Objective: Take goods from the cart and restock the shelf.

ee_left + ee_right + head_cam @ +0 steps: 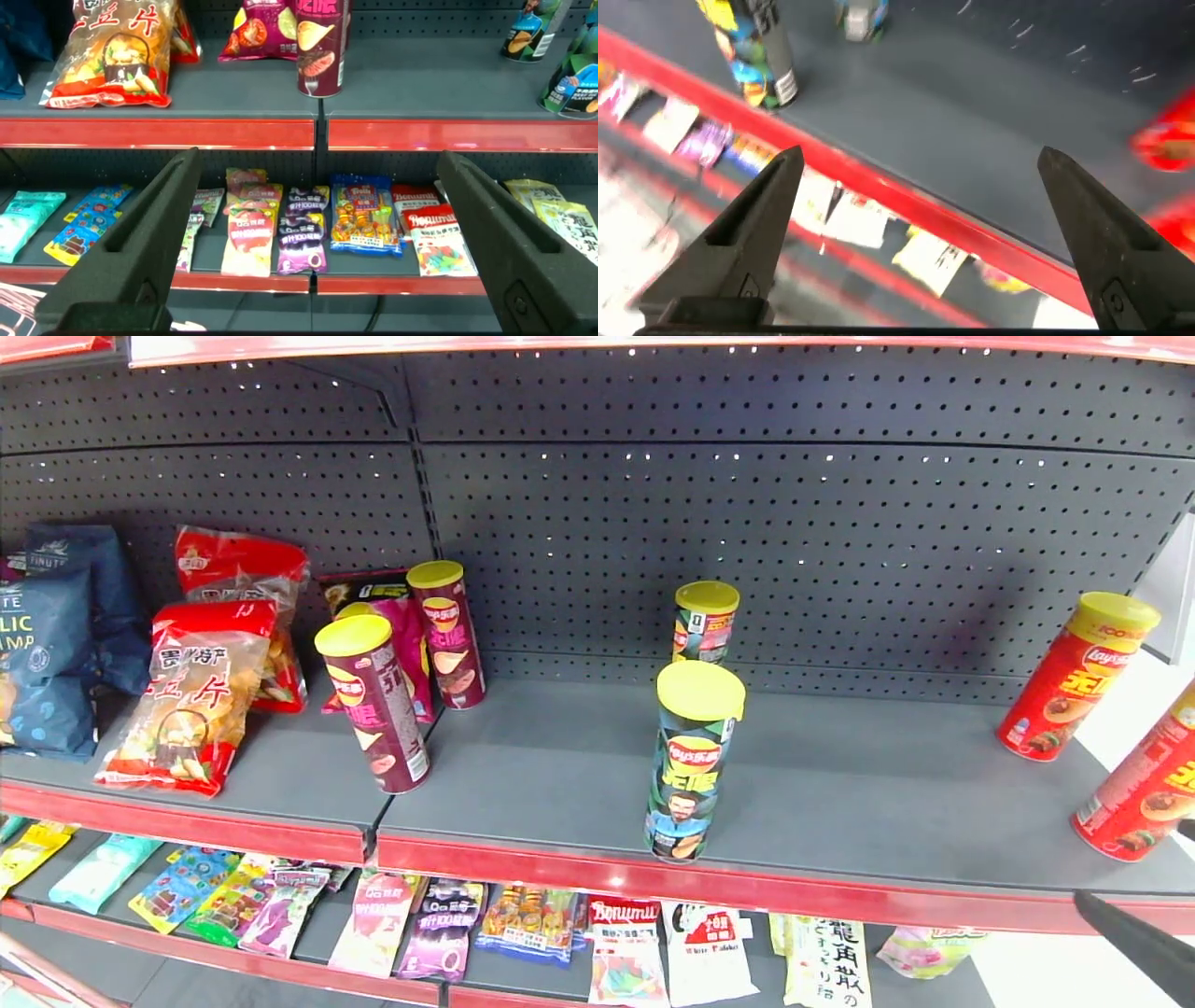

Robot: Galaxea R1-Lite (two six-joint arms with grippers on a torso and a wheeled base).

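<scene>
My left gripper (pixel 318 247) is spread wide with nothing between its fingers, and so is my right gripper (pixel 920 238). The goods are 6 cans, all on the shelf (pixel 840 784): 2 purple cans (pixel 373 705) toward its left, 2 green cans (pixel 695 756) in the middle, 1 by the front edge and 1 at the back wall, and 2 red cans (pixel 1074 677) at the right end. Each stands on its base, long axis up and down, yellow lid on top. Behind the purple cans leans 1 pink bag (pixel 406 635). Left of them are 2 red bags (pixel 201 695) and some blue bags (pixel 47 653) I cannot count. My left wrist faces the packets (pixel 304 229) on the lower shelf, below the front purple can's foot. My right wrist looks down on the 2 green cans' lower parts and the shelf's red lip (pixel 906 201).
</scene>
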